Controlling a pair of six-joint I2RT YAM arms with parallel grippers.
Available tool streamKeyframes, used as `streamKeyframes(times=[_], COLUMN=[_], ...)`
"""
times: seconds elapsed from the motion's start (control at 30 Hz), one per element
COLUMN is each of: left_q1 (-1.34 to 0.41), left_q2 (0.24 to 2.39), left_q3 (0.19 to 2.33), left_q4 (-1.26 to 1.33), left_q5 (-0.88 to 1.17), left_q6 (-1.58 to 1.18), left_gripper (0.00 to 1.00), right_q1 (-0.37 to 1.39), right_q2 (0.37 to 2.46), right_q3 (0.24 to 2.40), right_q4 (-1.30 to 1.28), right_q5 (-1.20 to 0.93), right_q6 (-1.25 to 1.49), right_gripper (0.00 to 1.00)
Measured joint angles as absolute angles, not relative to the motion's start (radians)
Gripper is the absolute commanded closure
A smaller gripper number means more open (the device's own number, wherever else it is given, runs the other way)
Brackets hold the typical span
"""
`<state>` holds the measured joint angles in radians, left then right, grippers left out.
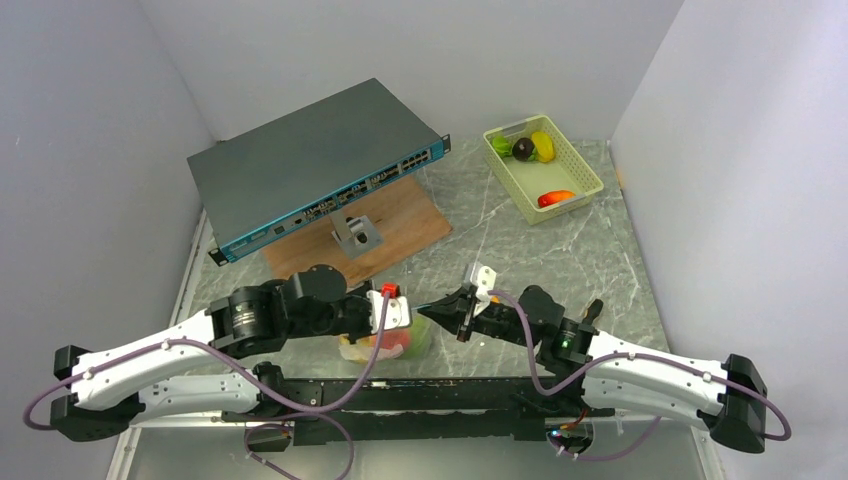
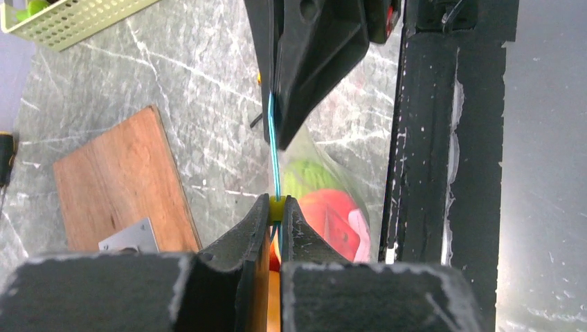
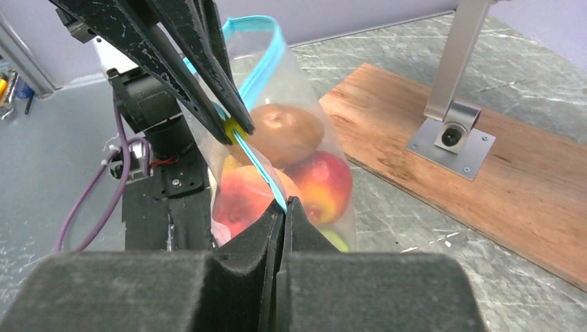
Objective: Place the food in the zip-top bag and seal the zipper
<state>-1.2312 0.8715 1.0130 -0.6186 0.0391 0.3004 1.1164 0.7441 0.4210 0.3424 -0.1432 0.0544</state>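
The clear zip-top bag (image 1: 392,345) hangs between my two grippers near the table's front edge. Inside it are peaches (image 3: 244,197), a red-yellow apple (image 3: 324,181), a brownish fruit (image 3: 285,131) and something green (image 2: 304,176). My left gripper (image 2: 277,205) is shut on the yellow slider on the teal zipper (image 2: 274,152). My right gripper (image 3: 285,205) is shut on the zipper's teal strip (image 3: 259,162) a short way along. In the top view the left gripper (image 1: 408,312) and right gripper (image 1: 426,312) point at each other, tips close. Beyond the left gripper the strip loops open (image 3: 257,38).
A pale green basket (image 1: 580,158) with several more toy foods stands at the back right. A grey network switch (image 1: 310,170) and a wooden board (image 1: 405,225) with a metal bracket (image 1: 356,233) lie behind the bag. A black rail (image 1: 430,392) runs along the near edge.
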Motion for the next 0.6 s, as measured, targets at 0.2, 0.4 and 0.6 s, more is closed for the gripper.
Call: streamKeyframes(times=[0.2,0.4,0.6], left_q1=[-1.231,-1.231,-1.231], left_q2=[0.786,0.685,0.597], left_q3=[0.988,0.960,0.955], left_q4=[-0.686,-0.774,-0.831], left_q5=[0.009,-0.035,-0.059], left_q6=[0.288,0.248,0.228], left_gripper=[1.00,1.00,1.00], right_q1=[1.116,1.109,1.105], right_q2=[0.725,0.725,0.724], right_q3=[0.412,0.412,0.412], right_q4=[0.339,0.329,0.328], right_q5=[-0.100,-0.062,-0.052], right_q6=[0.081,0.111,0.125], right_gripper=[1.00,1.00,1.00])
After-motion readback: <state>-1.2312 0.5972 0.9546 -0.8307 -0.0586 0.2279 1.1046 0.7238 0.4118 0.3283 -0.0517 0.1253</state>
